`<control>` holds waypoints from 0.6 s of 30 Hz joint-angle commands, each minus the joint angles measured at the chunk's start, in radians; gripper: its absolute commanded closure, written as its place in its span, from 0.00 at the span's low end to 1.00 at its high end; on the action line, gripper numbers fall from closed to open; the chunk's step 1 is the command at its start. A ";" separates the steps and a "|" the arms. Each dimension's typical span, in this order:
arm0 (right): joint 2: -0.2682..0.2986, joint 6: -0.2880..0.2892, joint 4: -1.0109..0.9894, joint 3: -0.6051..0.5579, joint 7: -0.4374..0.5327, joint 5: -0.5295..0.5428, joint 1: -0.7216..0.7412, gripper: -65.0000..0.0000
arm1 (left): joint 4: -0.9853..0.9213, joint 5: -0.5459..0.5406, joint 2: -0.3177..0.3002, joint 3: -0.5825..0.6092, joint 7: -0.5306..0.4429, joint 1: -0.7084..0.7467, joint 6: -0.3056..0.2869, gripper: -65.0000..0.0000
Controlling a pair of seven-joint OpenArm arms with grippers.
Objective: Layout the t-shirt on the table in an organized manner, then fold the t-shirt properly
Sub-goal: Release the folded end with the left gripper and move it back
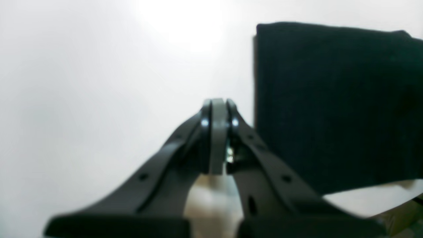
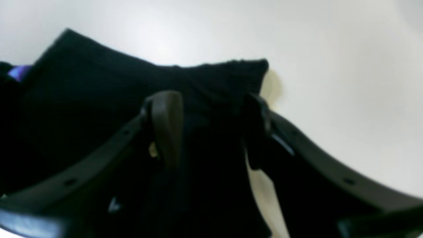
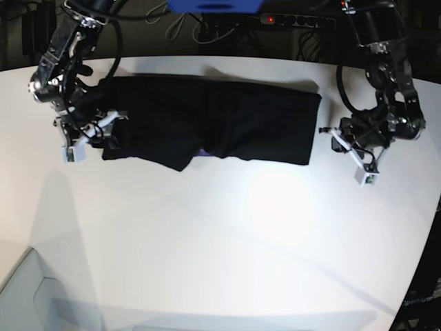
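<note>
The black t-shirt (image 3: 213, 121) lies on the white table (image 3: 227, 227) as a long folded band across the far half. A small purple patch (image 3: 200, 153) peeks out at its near edge. My right gripper (image 2: 211, 129) is open over the shirt's end, with black cloth (image 2: 99, 99) between and under the fingers; in the base view it (image 3: 105, 134) sits at the shirt's left end. My left gripper (image 1: 216, 110) is shut and empty over bare table, just beside the shirt's straight edge (image 1: 330, 99); in the base view it (image 3: 329, 136) sits off the shirt's right end.
Cables and a power strip (image 3: 296, 19) run along the far table edge. The table's curved edge (image 3: 424, 227) falls away at the right. A pale box-like surface (image 3: 34, 296) stands at the near left corner.
</note>
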 commanded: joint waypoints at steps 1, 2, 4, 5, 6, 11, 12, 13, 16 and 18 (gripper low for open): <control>0.007 0.004 0.020 0.002 0.016 0.022 0.015 0.59 | 0.015 -0.013 -0.009 -0.002 -0.026 -0.015 0.004 1.00; 0.005 0.004 0.020 0.002 0.016 0.022 0.012 0.59 | 0.015 -0.012 -0.008 -0.002 -0.037 -0.015 0.005 1.00; 0.005 0.004 0.020 0.002 0.016 0.022 0.009 0.59 | 0.015 -0.012 -0.008 -0.002 -0.044 -0.012 0.005 1.00; 0.004 0.004 0.020 0.002 0.016 0.022 0.008 0.58 | 0.014 -0.012 -0.008 -0.002 -0.049 -0.012 0.005 1.00; 0.002 0.004 0.020 0.004 0.016 0.022 0.008 0.58 | 0.008 -0.012 -0.011 -0.002 -0.050 -0.011 0.005 1.00; -0.004 0.004 0.035 0.004 0.014 0.024 -0.014 0.49 | -0.051 -0.012 -0.022 -0.007 -0.050 -0.014 0.002 1.00; -0.010 0.004 0.043 0.004 0.014 0.024 -0.018 0.45 | -0.055 -0.012 -0.028 -0.004 -0.052 -0.012 0.002 1.00; -0.016 0.004 0.049 0.004 0.014 0.024 -0.021 0.42 | -0.058 -0.013 -0.031 -0.004 -0.052 -0.011 0.002 1.00; -0.021 0.004 0.053 0.004 0.013 0.024 -0.044 0.36 | -0.062 -0.013 -0.031 -0.007 -0.052 -0.009 0.002 1.00; -0.022 0.004 0.049 0.004 0.013 0.024 -0.054 0.35 | -0.062 -0.013 -0.031 -0.010 -0.052 -0.009 0.002 1.00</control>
